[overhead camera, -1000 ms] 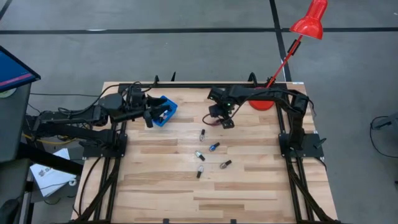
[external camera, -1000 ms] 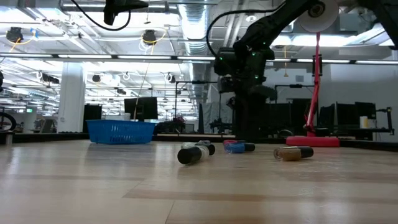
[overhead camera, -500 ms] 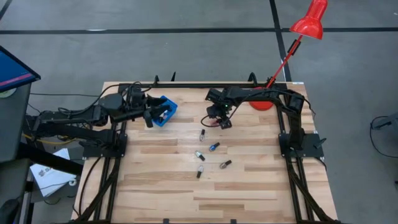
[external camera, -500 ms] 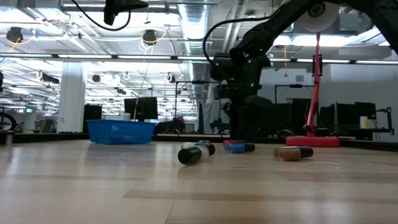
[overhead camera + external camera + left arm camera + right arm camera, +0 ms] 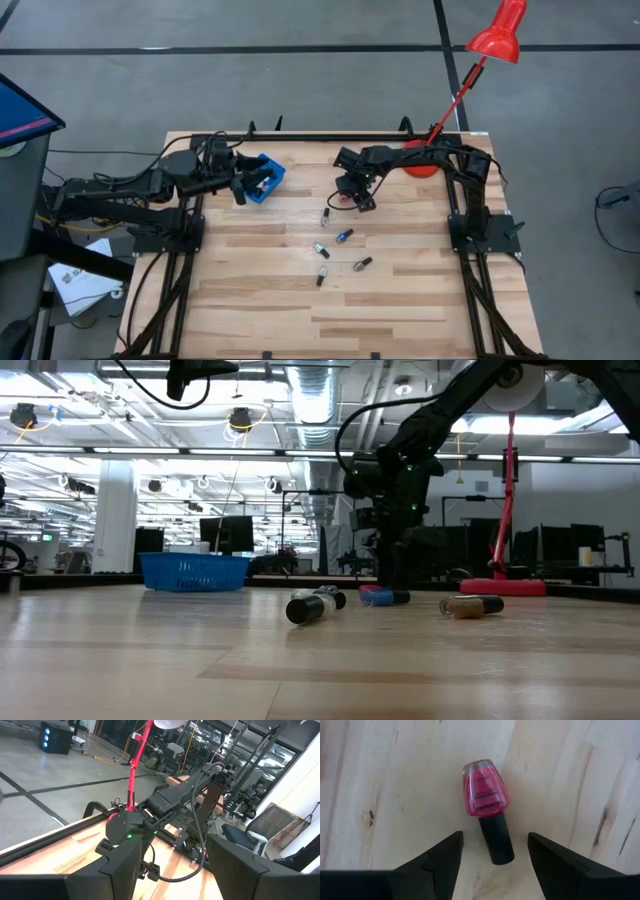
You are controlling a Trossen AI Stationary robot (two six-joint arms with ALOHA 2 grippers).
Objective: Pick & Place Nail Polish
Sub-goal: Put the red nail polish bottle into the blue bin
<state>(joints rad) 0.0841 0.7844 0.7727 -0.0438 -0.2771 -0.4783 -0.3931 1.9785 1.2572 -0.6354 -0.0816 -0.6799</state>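
Observation:
A pink nail polish bottle (image 5: 486, 794) with a black cap (image 5: 498, 840) lies on its side on the wooden table. My right gripper (image 5: 495, 867) is open above it at the table's far middle (image 5: 362, 200), fingers pointing down, one on either side of the cap end, touching nothing. Several more bottles (image 5: 343, 236) lie on their sides near the table's middle; they also show in the low view (image 5: 315, 605). My left gripper (image 5: 245, 190) is open and empty high above the blue bin (image 5: 263, 177) at the far left.
A red desk lamp has its base (image 5: 420, 165) at the table's far right, close behind my right arm, with its pole slanting up to the right. In the low view the blue bin (image 5: 195, 571) stands far left and the lamp base (image 5: 510, 587) far right.
My right gripper has come down a little toward the pink bottle, staying open above the far middle of the table. The bottles and the bin have kept their places.

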